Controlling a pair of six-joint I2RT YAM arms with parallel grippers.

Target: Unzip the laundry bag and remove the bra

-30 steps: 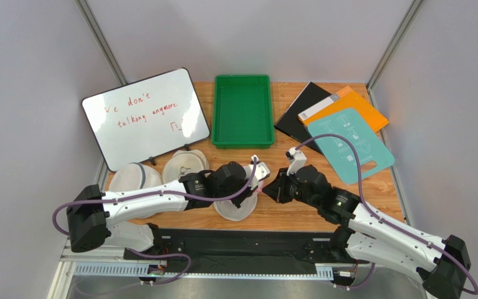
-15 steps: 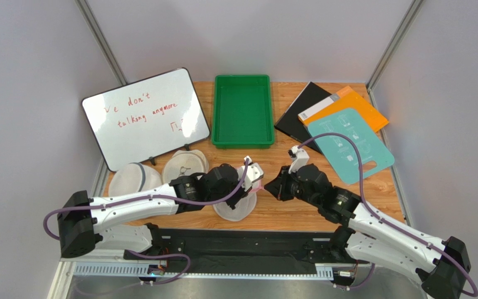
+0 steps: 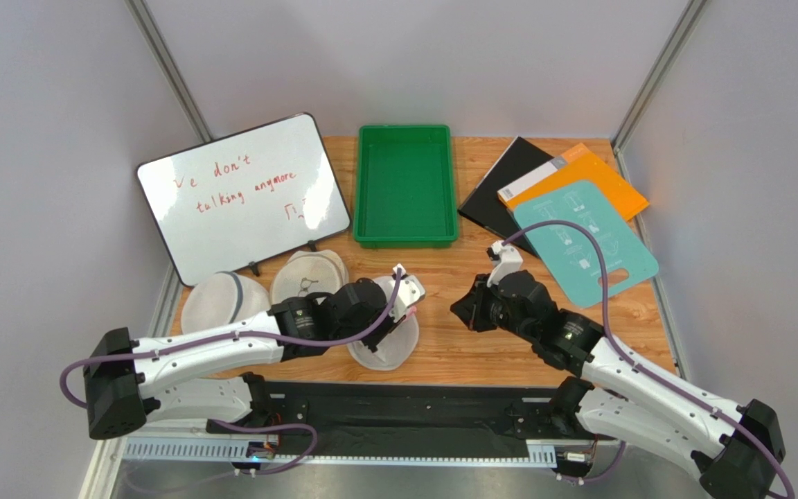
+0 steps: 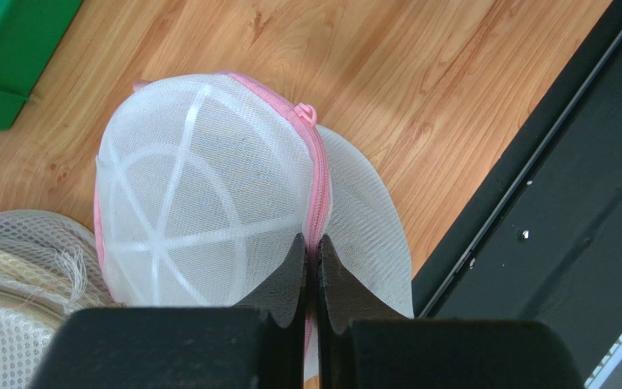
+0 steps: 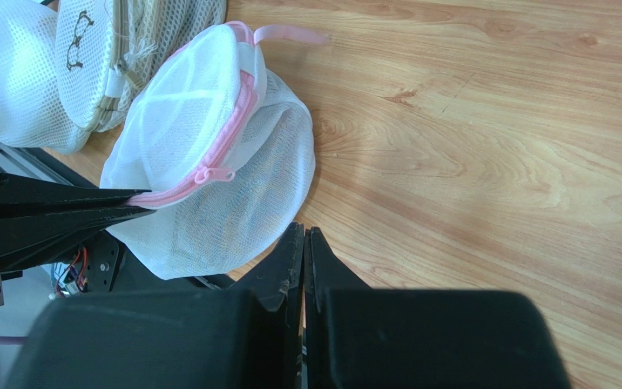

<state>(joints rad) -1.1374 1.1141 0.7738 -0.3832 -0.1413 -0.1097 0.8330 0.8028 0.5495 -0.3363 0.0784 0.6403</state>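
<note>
left jaws: pinched on the pink zipper seam (image 4: 317, 194) of the laundry bag (image 4: 201, 194).
right jaws: pressed together, empty; bag ahead-left of them.
bra: unseen.
tip: spread right jaws, pinch zipper pull (image 5: 213, 173), left anchoring.

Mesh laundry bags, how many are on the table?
3: the pink-trimmed laundry bag, pinched by the left gripper; a cream mesh bag to its left; a white mesh bag farther left.

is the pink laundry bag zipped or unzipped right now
Zipped, as far as shows: the pink zipper on the laundry bag runs as one closed line in both wrist views, with no gap.
</note>
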